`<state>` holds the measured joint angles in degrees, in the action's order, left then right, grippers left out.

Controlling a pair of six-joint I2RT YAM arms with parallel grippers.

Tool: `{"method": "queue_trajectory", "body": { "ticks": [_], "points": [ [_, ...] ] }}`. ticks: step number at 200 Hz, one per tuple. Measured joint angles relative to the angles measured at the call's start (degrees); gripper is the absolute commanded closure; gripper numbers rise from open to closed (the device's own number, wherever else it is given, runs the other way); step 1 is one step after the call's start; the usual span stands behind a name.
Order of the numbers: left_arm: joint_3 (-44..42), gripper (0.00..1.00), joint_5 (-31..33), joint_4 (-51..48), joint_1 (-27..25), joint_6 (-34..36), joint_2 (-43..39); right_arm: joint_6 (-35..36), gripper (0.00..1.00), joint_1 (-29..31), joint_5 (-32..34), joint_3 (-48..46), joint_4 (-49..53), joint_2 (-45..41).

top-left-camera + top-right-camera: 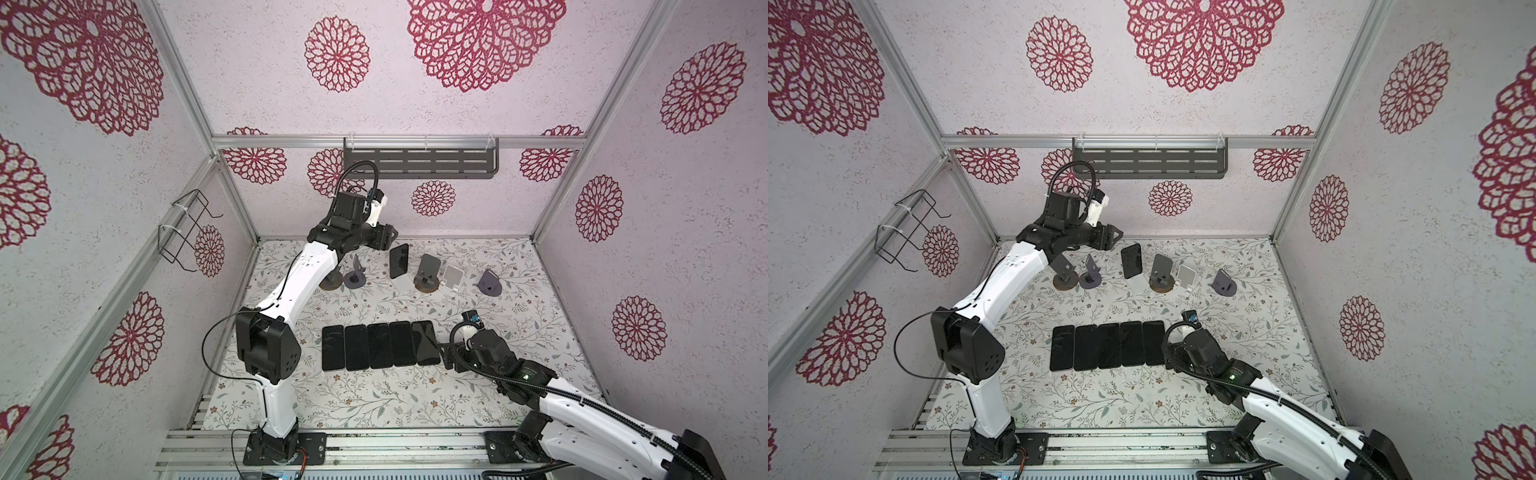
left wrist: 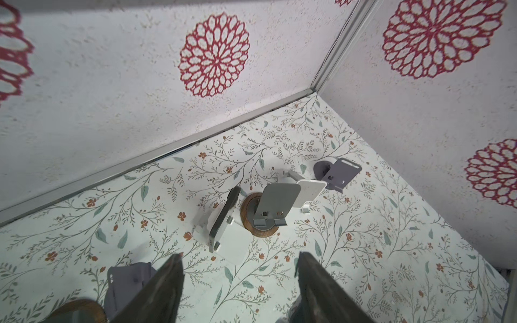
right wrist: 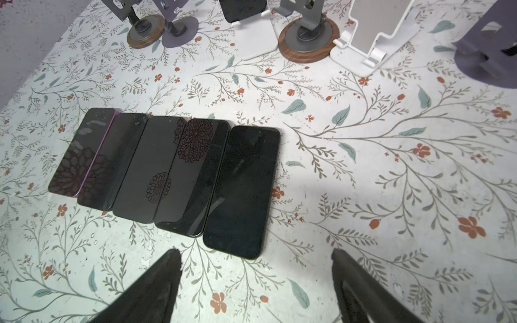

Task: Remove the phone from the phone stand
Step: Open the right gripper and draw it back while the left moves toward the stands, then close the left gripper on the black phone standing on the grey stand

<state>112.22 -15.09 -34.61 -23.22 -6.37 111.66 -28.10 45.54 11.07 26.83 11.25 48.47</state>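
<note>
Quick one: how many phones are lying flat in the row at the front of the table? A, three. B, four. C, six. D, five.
D: five dark phones lie flat side by side in the row, while a sixth phone leans on its white stand further back.

Six phones [image 1: 379,345] (five flat, one propped) and six phone stands [image 1: 429,266].
</note>
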Motion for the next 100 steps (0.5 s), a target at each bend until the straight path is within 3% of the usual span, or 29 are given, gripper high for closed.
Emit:
{"method": "queue_trajectory", "body": {
  "ticks": [59,100],
  "points": [
    [11.89,0.29,-0.07,-5.42,-0.02,3.48,13.68,-3.34,0.15,0.0,-2.27,-1.36,4.39,-3.37],
    [15.65,0.29,-0.09,-7.3,-0.02,4.59,18.4,-5.05,0.14,0.0,-2.29,-1.9,7.3,-6.78]
  ]
}}
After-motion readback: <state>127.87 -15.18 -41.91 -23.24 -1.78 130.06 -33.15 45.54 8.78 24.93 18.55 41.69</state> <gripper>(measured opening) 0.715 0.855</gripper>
